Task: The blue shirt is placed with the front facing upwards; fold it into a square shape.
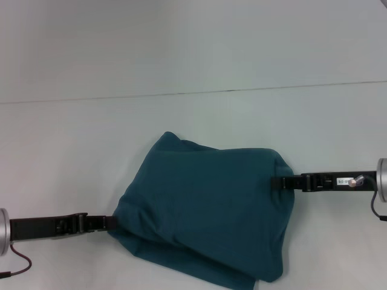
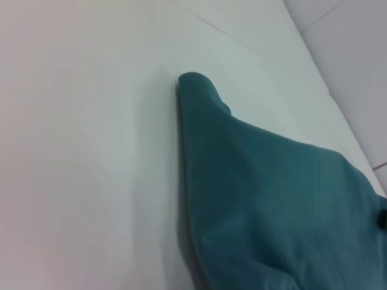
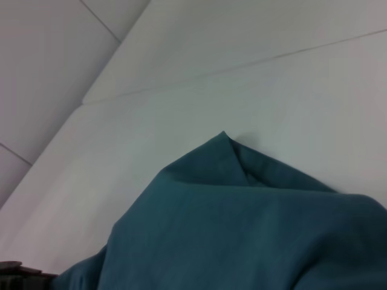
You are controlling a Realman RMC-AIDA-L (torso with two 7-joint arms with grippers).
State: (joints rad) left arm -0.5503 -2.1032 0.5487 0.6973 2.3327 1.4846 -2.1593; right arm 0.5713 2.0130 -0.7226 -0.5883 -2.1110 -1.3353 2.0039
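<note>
I see the shirt (image 1: pixel 205 211) lying on the table (image 1: pixel 181 121) as a folded, roughly four-sided bundle, plain side up (no lettering shows), set askew, its long axis running from the far corner near the left arm's side down toward me on the right. It sits between my two pincers.

The left gripper (image 1: pixel 107 223) is at the bundle's left edge, its tip touching or just tucked under the cloth. The right gripper (image 1: pixel 277 182) is at the opposite edge, farther from me, its tip meeting the fabric there. Both are nearly closed, but I cannot tell whether either one is clamped on cloth; the tips are lost against the fabric, and neither wrist view shows its own fingers.

From each pincer the shirt lies straight ahead, inward toward the other arm, so both are equally near. The line between them crosses the bundle slantwise, not square to its edges. My guess is the task is far along, with only squaring up left.
</note>
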